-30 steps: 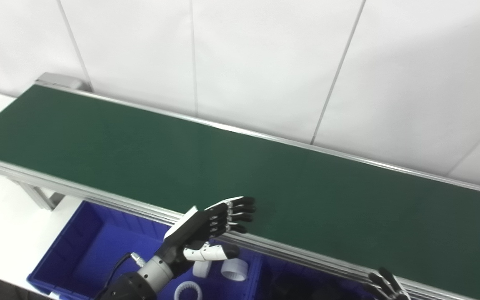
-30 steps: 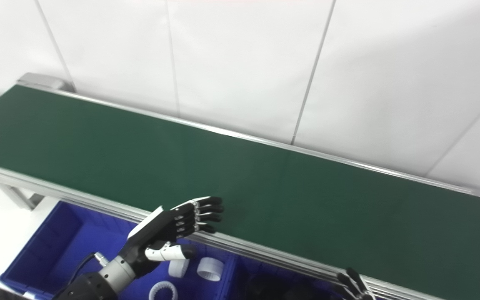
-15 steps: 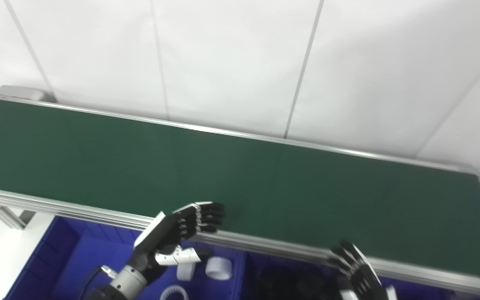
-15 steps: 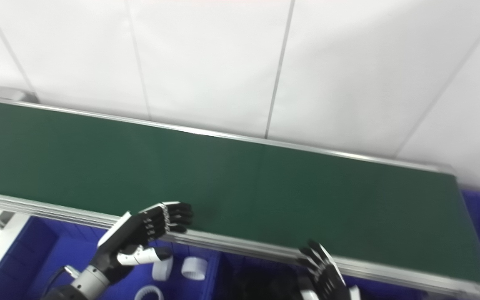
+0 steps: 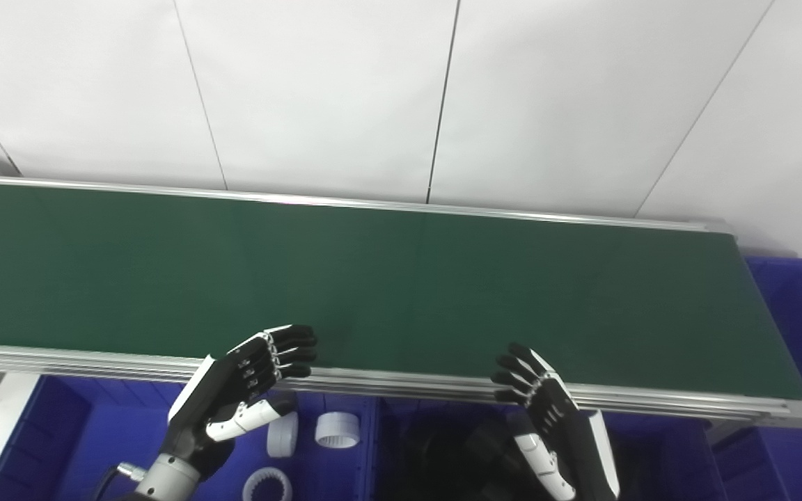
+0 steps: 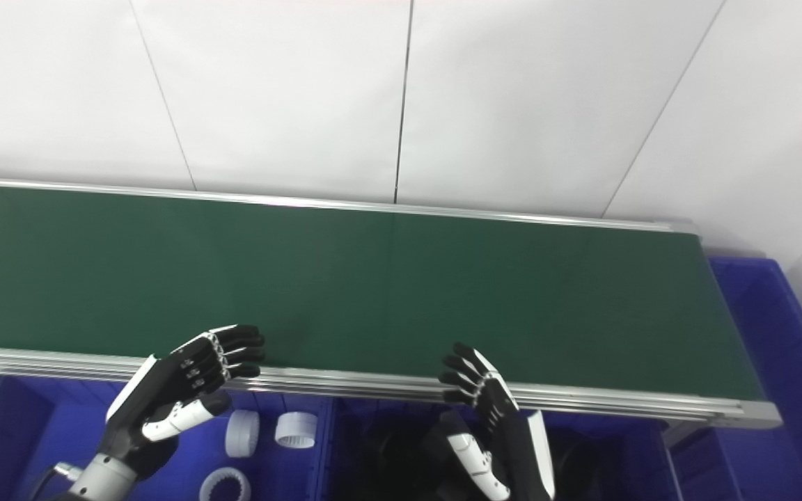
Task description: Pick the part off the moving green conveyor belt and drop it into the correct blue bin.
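The green belt (image 5: 401, 278) runs bare along a white panelled wall (image 5: 401, 90); no part shows on it. Both hands, left (image 5: 241, 386) and right (image 5: 554, 424), hover empty at its near rail, fingers spread; white rings (image 5: 336, 428) lie in the blue bin (image 5: 60, 445) below.

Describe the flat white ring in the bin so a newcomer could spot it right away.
Find the green belt, then look below its near rail, under the left hand, into the left blue bin. The ring lies flat nearest the camera; unlike the two chunkier white parts behind it, it is thin and wide open.
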Controlling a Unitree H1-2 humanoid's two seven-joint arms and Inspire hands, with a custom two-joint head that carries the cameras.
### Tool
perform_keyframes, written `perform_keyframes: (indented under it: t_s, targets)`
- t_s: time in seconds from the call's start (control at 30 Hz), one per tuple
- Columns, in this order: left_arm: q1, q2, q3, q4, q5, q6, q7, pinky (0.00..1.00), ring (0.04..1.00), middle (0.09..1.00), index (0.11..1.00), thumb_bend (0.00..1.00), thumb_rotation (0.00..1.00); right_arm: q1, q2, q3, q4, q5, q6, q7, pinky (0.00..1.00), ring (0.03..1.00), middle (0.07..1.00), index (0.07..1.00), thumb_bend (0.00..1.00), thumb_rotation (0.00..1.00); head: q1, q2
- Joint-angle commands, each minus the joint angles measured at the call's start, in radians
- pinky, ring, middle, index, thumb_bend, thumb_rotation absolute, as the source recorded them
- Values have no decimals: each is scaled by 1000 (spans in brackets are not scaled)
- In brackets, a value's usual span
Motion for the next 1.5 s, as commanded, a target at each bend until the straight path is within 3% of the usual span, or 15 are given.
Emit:
perform_keyframes:
  t_s: [0.0, 0.23, 0.63, 1.07, 1.47]
  targets:
    - [-1, -12, 17, -30, -53, -29, 0, 738, 768, 789, 765, 909, 443, -6, 9, 9, -45, -9, -1, -10, 672, 758, 806, 853, 563, 708, 3, 0]
    - [5, -30, 25, -6, -88, -46, -12, 757, 770, 796, 777, 848, 418, -5, 7, 15, -55, -24, 18, -17, 667, 756, 807, 858, 552, 731, 19, 1]
    - [51, -52, 9, -62, -19, -74, 22, 690, 732, 768, 741, 941, 445, -7, -11, 31, -64, -18, 45, -2, 682, 769, 814, 862, 547, 740, 51, 2]
    - [73, -81, 8, -67, 14, -79, 64, 710, 759, 785, 747, 933, 445, -29, -39, 32, 4, 3, 19, 1, 670, 755, 791, 847, 538, 750, 85, -1]
    - [75, -80, 5, -48, 4, -105, 60, 721, 753, 772, 724, 920, 400, -30, -48, 32, 29, 7, -23, -9, 665, 746, 772, 813, 531, 729, 100, -18]
